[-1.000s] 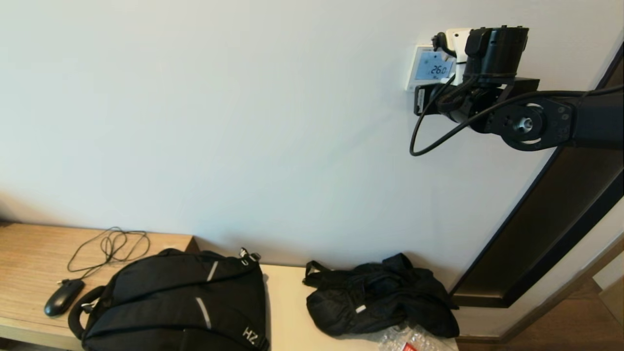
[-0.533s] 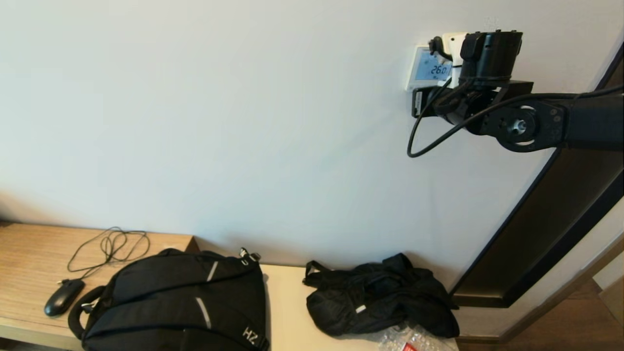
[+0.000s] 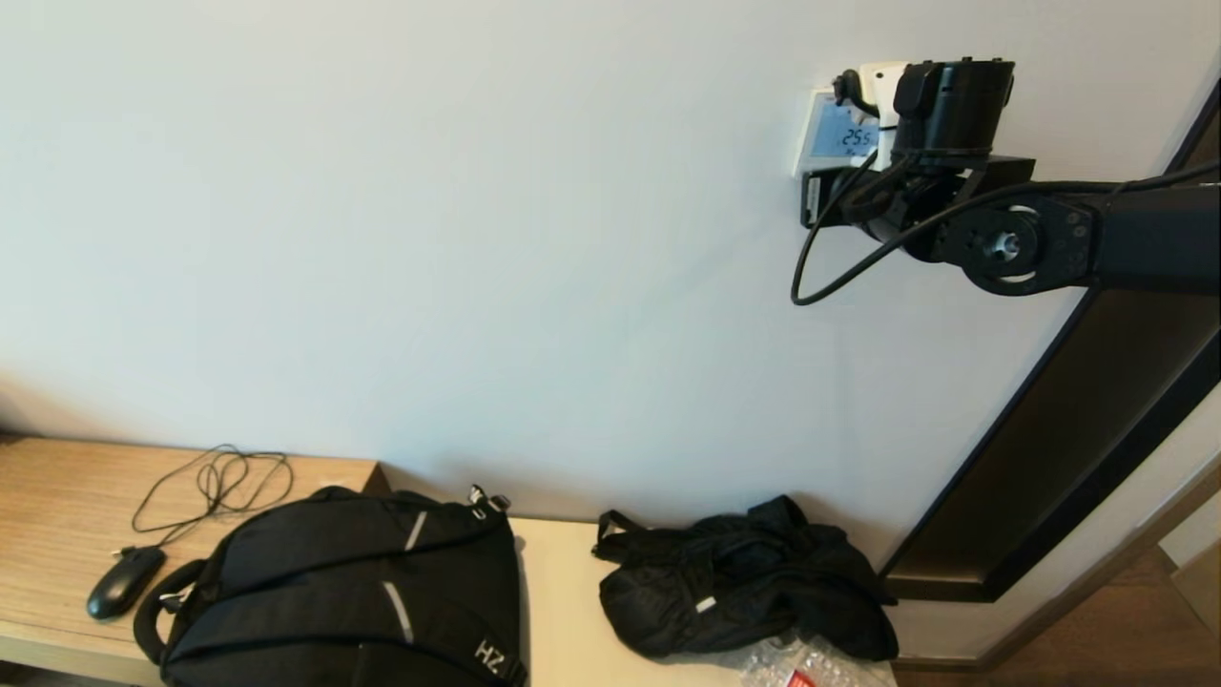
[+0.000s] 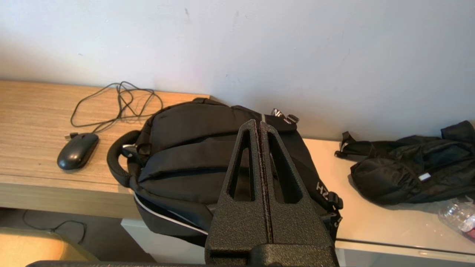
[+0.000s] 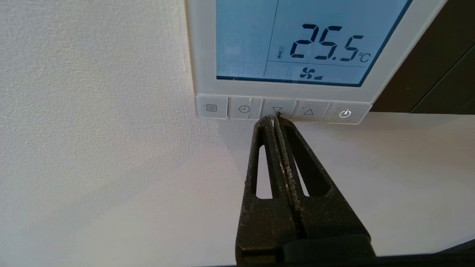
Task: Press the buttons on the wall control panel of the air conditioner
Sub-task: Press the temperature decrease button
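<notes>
The white wall control panel point(image 3: 828, 129) hangs high on the wall; its pale blue screen point(image 5: 297, 40) reads 25.5 °C. Along its bottom edge runs a row of small grey-white buttons point(image 5: 245, 108). My right gripper point(image 5: 274, 118) is shut and empty, its tips touching the down-arrow button point(image 5: 286, 109) in the middle of the row. In the head view the right arm's wrist point(image 3: 949, 105) hides the panel's right half. My left gripper point(image 4: 258, 124) is shut and empty, parked in front of the black backpack point(image 4: 193, 155).
My right gripper point(image 3: 818, 197) sits just under the thermostat. A dark door frame point(image 3: 1078, 439) runs down the right. On the low bench point(image 3: 57, 515) lie a mouse point(image 3: 122, 582) with cable, the backpack point(image 3: 343, 592), a black jacket point(image 3: 744, 582) and a plastic bottle point(image 3: 796, 663).
The right arm has moved a little left and towards the wall. The screen reading has changed from 26.0 to 25.5.
</notes>
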Robot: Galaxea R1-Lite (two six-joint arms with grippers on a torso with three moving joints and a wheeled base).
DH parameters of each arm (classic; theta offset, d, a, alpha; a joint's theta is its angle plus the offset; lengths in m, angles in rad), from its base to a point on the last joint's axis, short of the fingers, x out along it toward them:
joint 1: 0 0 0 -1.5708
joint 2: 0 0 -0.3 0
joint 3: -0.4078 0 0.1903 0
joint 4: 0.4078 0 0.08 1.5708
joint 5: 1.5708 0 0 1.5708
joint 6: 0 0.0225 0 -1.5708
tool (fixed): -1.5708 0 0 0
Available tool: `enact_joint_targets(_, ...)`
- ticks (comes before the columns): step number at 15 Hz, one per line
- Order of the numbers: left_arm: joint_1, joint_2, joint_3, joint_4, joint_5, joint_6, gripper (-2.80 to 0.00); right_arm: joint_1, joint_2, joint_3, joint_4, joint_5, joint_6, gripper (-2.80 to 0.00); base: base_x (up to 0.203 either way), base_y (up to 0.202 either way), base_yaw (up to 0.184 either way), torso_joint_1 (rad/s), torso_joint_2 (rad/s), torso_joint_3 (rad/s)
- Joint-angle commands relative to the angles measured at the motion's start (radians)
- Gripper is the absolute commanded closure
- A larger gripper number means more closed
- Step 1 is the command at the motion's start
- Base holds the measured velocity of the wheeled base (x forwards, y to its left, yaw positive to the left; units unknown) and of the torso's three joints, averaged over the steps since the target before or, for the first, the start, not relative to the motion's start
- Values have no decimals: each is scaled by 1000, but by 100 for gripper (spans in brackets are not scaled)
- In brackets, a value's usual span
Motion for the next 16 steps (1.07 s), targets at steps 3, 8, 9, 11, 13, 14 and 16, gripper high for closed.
enact_joint_targets(3, 0, 0, -1, 1, 1, 0, 0, 3, -25, 29, -4, -8, -2, 0, 0, 0, 0, 0, 0, 0)
enact_joint_targets(8, 0, 0, 0, 1, 1, -2, 0, 2, -22, 30, -5, -8, -3, 0, 0, 0, 0, 0, 0, 0)
enact_joint_targets(9, 0, 0, 0, 1, 1, -2, 0, 2, -18, 27, -6, -8, -2, 0, 0, 0, 0, 0, 0, 0)
enact_joint_targets(11, 0, 0, -1, 1, 1, -1, 0, 2, -6, 12, -3, -8, -3, 0, 0, 0, 0, 0, 0, 0)
enact_joint_targets(13, 0, 0, 0, 1, 1, -1, 0, 0, 14, -3, -3, -8, -3, 0, 0, 0, 0, 0, 0, 0)
enact_joint_targets(14, 0, 0, 0, 1, 1, 0, 0, 0, 19, -6, -3, -8, -3, 0, 0, 0, 0, 0, 0, 0)
enact_joint_targets(16, 0, 0, -1, 1, 1, 0, 0, 0, 22, -8, -3, -8, -3, 0, 0, 0, 0, 0, 0, 0)
